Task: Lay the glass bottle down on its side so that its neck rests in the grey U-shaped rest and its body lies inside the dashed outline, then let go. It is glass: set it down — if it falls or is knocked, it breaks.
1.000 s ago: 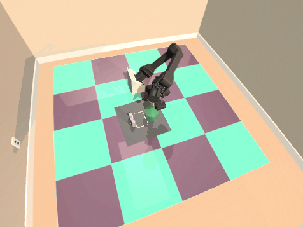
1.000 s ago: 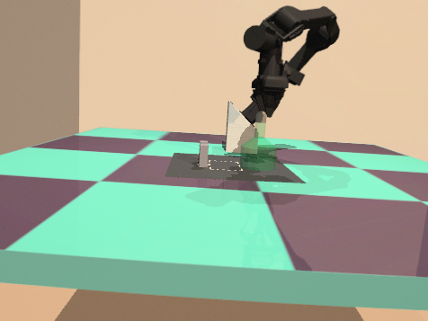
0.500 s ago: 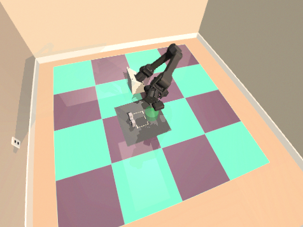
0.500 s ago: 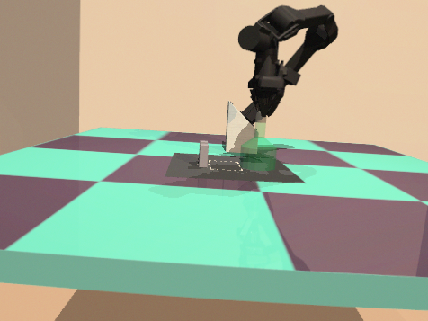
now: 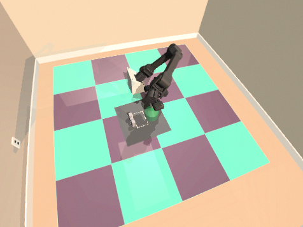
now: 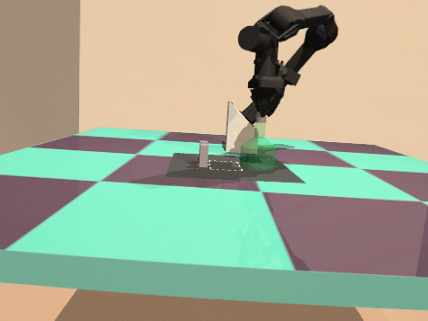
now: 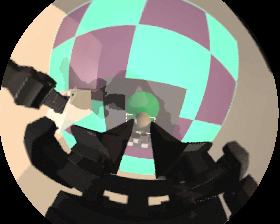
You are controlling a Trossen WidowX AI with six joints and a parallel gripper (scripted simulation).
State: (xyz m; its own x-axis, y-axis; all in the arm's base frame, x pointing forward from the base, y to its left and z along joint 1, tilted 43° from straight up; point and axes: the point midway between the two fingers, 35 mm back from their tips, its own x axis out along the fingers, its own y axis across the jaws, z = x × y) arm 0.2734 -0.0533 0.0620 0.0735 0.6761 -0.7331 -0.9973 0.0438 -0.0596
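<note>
1 green, see-through glass bottle (image 5: 151, 114) (image 6: 259, 156) (image 7: 143, 104), upright, pale-topped, neck gripped by pincer (image 6: 262, 114) (image 7: 141, 122)

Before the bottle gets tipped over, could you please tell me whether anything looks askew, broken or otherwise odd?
Nothing stands out: the green bottle stands upright with no visible break, the gripper is shut on its top, and the grey rest stands upright beside the dashed outline.

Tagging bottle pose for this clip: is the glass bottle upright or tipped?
Upright: in the exterior view, the glass bottle's neck rises straight above its body.
</note>
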